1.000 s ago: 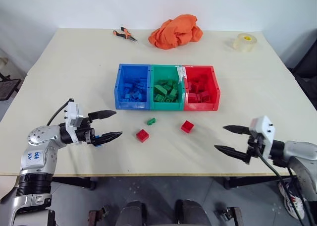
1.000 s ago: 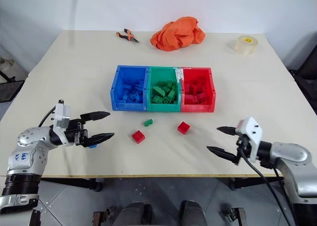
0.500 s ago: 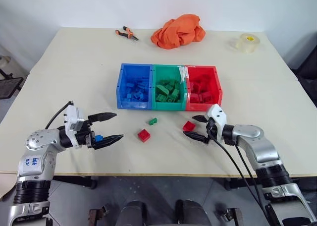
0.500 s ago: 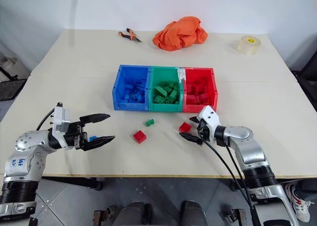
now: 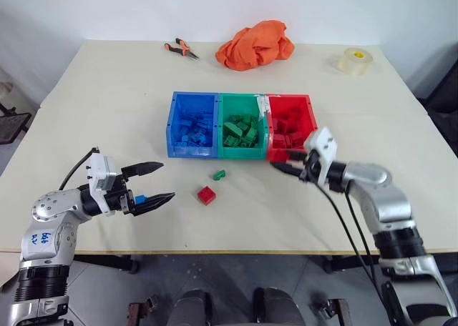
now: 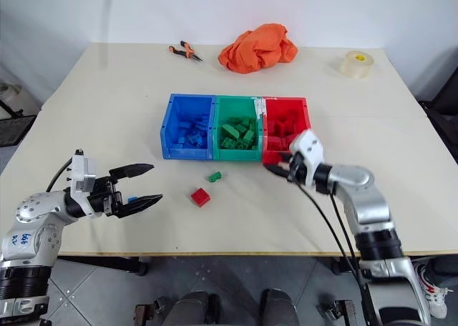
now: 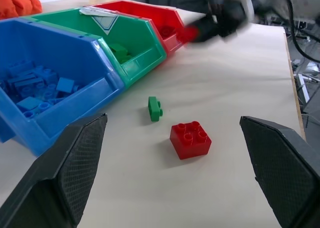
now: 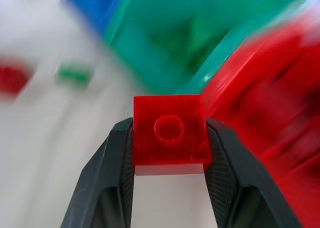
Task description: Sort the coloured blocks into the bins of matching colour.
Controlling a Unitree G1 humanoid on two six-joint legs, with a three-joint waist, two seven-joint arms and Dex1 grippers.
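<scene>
Two claws: the right claw (image 8: 170, 138) pinches a red brick (image 8: 170, 133) beside the red bin (image 5: 309, 119) (front wall); the left claw (image 5: 156, 182) gapes, near another red brick (image 5: 207, 194) and a green brick (image 5: 219, 174).

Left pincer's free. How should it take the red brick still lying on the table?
Close on the two flat side walls of the red brick, coming from the left pincer's own side, low over the table. It sits studs up and square, apart from the small green brick, so both walls look reachable.
</scene>
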